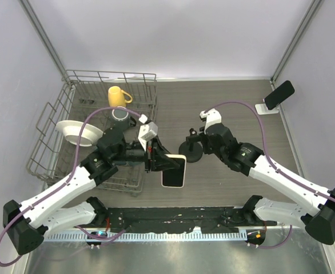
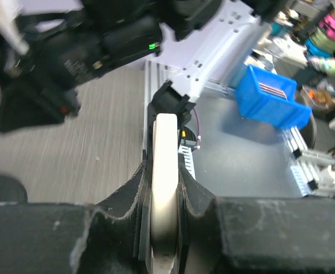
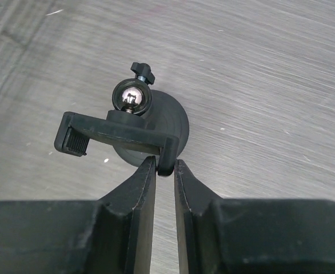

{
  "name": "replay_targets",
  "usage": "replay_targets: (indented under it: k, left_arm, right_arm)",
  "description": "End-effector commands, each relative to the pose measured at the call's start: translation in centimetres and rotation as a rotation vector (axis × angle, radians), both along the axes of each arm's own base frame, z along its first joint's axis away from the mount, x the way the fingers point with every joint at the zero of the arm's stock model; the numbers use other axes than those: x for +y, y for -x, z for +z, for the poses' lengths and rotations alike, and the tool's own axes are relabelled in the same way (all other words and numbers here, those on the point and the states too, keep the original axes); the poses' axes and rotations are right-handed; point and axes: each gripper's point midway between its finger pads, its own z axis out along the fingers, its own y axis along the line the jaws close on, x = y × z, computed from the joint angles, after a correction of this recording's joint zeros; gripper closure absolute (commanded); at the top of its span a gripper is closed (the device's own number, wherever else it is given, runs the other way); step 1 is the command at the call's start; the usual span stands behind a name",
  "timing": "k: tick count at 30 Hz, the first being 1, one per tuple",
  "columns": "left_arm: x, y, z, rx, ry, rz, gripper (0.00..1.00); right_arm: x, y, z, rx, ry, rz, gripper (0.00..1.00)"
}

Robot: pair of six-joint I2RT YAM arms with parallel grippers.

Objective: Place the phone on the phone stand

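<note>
A phone (image 1: pixel 174 171) in a cream case, dark screen up, hangs over the middle of the table with my left gripper (image 1: pixel 156 158) shut on its left edge. Seen from the left wrist, its pale edge (image 2: pixel 166 148) is pinched between both fingers (image 2: pixel 127 197). My right gripper (image 3: pixel 165 165) is shut on the end hook of a black clamp mount (image 3: pixel 116 132) with a round base and shiny ball joint; this mount (image 1: pixel 191 152) stands just right of the phone. The white phone stand (image 1: pixel 267 107) sits at the back right with a dark phone (image 1: pixel 279 94) leaning on it.
A wire dish rack (image 1: pixel 53 148) fills the left side, holding a yellow mug (image 1: pixel 118 96), a dark cup (image 1: pixel 120 115) and a white bowl (image 1: pixel 76 132). White walls close in the table at the back and sides. A blue bin (image 2: pixel 270 103) shows beyond the near edge.
</note>
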Motion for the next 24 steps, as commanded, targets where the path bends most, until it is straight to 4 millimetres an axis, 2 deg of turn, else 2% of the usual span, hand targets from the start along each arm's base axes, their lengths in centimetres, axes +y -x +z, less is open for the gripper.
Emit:
replay_targets:
  k: [1,4,9,10,12,13,19,24]
  left_arm:
    - [-0.5,2.4,7.6,-0.473,0.293,-0.203,1.0]
    - [-2.3,0.6,6.8,-0.51,0.255,-0.216,1.0]
    - [-4.8,-0.5,6.5,-0.569,0.269,-0.338,1.0]
    - [-5.7,-1.3,5.4,-0.552,0.252,-0.35,1.0]
    - [-6.3,-1.8,5.1,-0.573,0.257,-0.38,1.0]
    - [-6.7,-2.3,4.2,-0.555,0.247,-0.408,1.0]
    - [-7.0,-3.3,4.7,-0.577,0.294,-0.465,1.0]
    - [-7.1,-5.1,2.6,-0.523,0.277,-0.455,1.0]
  right_arm:
    - [3.9,1.0,1.8,-0.026,-0.114,0.258,0.99]
    - [4.7,1.6,1.8,-0.022,-0.147,0.334,0.99]
    - [5.7,2.3,1.7,0.011,-0.172,0.433,0.99]
    - [5.8,2.4,1.5,0.021,-0.173,0.443,0.99]
    - [6.0,2.5,1.5,0.029,-0.182,0.463,0.99]
    - [6.1,2.5,1.4,0.036,-0.187,0.476,0.99]
    - [5.9,2.0,0.8,0.072,-0.211,0.492,0.99]
    - [5.5,2.0,0.8,0.08,-0.219,0.487,0.99]
